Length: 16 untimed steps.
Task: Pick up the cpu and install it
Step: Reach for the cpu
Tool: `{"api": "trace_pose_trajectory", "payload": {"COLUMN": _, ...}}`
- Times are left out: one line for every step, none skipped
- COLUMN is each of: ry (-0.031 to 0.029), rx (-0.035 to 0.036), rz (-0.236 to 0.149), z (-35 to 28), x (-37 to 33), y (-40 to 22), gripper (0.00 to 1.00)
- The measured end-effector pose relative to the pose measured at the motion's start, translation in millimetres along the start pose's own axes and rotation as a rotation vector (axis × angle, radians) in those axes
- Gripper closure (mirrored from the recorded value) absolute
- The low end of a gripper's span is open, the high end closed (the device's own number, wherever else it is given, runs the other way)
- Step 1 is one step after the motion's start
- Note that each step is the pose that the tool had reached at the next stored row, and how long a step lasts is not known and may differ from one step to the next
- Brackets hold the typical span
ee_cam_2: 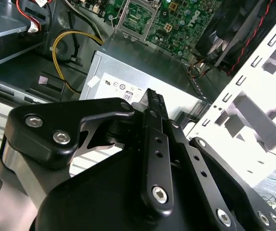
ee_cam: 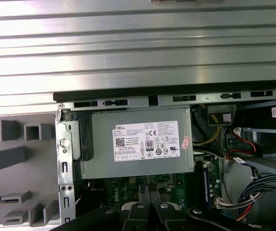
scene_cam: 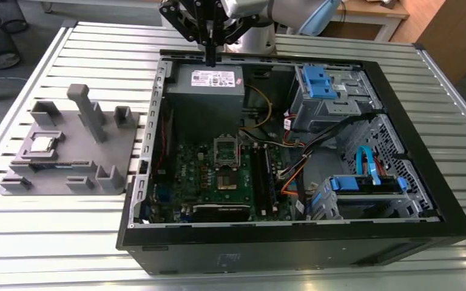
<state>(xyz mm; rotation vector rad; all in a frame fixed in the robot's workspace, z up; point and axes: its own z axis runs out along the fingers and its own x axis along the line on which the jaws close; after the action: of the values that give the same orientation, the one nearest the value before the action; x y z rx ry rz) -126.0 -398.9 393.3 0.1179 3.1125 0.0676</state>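
Note:
The cpu [scene_cam: 43, 144], a small square chip with a shiny silver top, lies on the grey fixture plate [scene_cam: 119, 151] at the exterior view's left, outside the computer case. My gripper [scene_cam: 209, 59] hangs shut and holding nothing over the case's far edge, above the grey power supply [scene_cam: 209, 82], far from the cpu. In the second wrist view the black fingers [ee_cam_2: 155, 103] are pressed together over the power supply [ee_cam_2: 128, 67]. The open socket frame [scene_cam: 226, 153] sits on the green motherboard [scene_cam: 192, 173]; it also appears in the second wrist view as the socket frame [ee_cam_2: 138, 14].
The open black computer case [scene_cam: 395, 121] fills the middle of the slatted metal table [scene_cam: 55, 242]. Blue drive bays [scene_cam: 324, 82] and cable bundles [scene_cam: 314, 145] crowd its right side. A green memory stick [scene_cam: 55, 163] and upright grey posts [scene_cam: 87, 112] stand on the fixture plate.

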Motion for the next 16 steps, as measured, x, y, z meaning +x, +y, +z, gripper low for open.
{"api": "trace_pose_trajectory", "payload": {"ry": 0.0, "rx": 0.0, "rz": 0.0, "z": 0.0, "x": 0.1, "y": 0.0, "gripper": 0.89}}
{"api": "trace_pose_trajectory", "payload": {"ry": 0.0, "rx": 0.0, "rz": 0.0, "z": 0.0, "x": 0.1, "y": 0.0, "gripper": 0.89}}
{"api": "trace_pose_trajectory", "payload": {"ry": 0.0, "rx": -0.0001, "rz": 0.0, "z": 0.0, "x": 0.2, "y": 0.0, "gripper": 0.89}}
{"api": "trace_pose_trajectory", "payload": {"ry": 0.0, "rx": -0.0001, "rz": 0.0, "z": 0.0, "x": 0.4, "y": 0.0, "gripper": 0.89}}
{"api": "trace_pose_trajectory", "payload": {"ry": -0.0001, "rx": -0.0001, "rz": 0.0, "z": 0.0, "x": 0.9, "y": -0.1, "gripper": 0.89}}
{"api": "trace_pose_trajectory", "payload": {"ry": 0.0, "rx": 0.0, "rz": 0.0, "z": 0.0, "x": 1.5, "y": -0.1, "gripper": 0.89}}
{"api": "trace_pose_trajectory", "payload": {"ry": 0.0, "rx": -0.0001, "rz": 0.0, "z": 0.0, "x": 2.1, "y": -0.2, "gripper": 0.89}}
{"api": "trace_pose_trajectory", "payload": {"ry": 0.0, "rx": 0.0, "rz": 0.0, "z": 0.0, "x": 2.8, "y": -0.2, "gripper": 0.89}}
{"api": "trace_pose_trajectory", "payload": {"ry": 0.0, "rx": 0.0, "rz": 0.0, "z": 0.0, "x": 3.7, "y": -0.3, "gripper": 0.89}}
{"api": "trace_pose_trajectory", "payload": {"ry": 0.0, "rx": 0.0, "rz": 0.0, "z": 0.0, "x": 4.7, "y": -0.4, "gripper": 0.89}}
{"api": "trace_pose_trajectory", "payload": {"ry": -0.0001, "rx": -0.0001, "rz": 0.0, "z": 0.0, "x": 5.6, "y": -0.4, "gripper": 0.89}}
{"api": "trace_pose_trajectory", "payload": {"ry": -0.0001, "rx": -0.0001, "rz": 0.0, "z": 0.0, "x": 6.5, "y": -0.5, "gripper": 0.89}}
{"api": "trace_pose_trajectory", "payload": {"ry": 0.0, "rx": -0.0001, "rz": 0.0, "z": 0.0, "x": 7.2, "y": -0.5, "gripper": 0.89}}
{"api": "trace_pose_trajectory", "payload": {"ry": 0.0, "rx": 0.0, "rz": 0.0, "z": 0.0, "x": 7.4, "y": -0.5, "gripper": 0.89}}
{"api": "trace_pose_trajectory", "payload": {"ry": 0.0, "rx": 0.0, "rz": 0.0, "z": 0.0, "x": 7.5, "y": -0.5, "gripper": 0.89}}
{"api": "trace_pose_trajectory", "payload": {"ry": 0.0001, "rx": 0.0001, "rz": 0.0, "z": -0.1, "x": 7.5, "y": -0.5, "gripper": 0.89}}
